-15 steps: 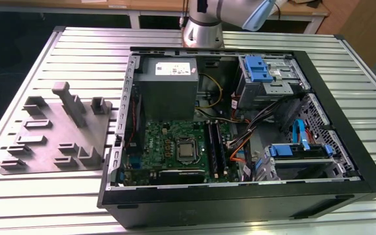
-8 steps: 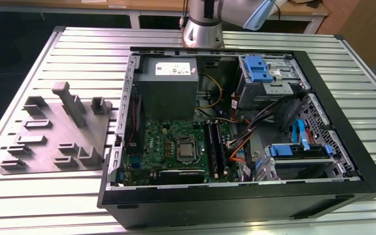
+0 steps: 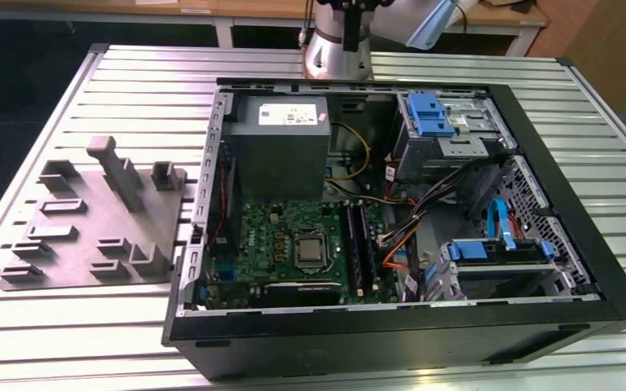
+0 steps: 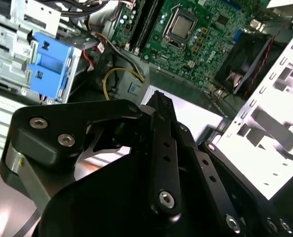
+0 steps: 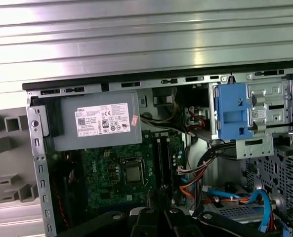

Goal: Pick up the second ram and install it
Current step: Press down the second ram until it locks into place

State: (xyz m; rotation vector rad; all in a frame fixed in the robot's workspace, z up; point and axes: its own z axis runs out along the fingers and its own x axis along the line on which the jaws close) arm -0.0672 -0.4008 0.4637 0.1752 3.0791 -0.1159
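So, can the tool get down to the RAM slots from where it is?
Probably yes: the tool hangs over the open case, and the RAM slots sit uncovered beside the processor socket, cables alongside, not over them.

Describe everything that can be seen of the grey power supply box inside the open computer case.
The power supply is a plain grey metal box with a white printed label on its upward face. It lies flat in a corner of the open case, beside the perforated metal wall. The green motherboard lies directly next to it. Yellow and black cables run from its side.
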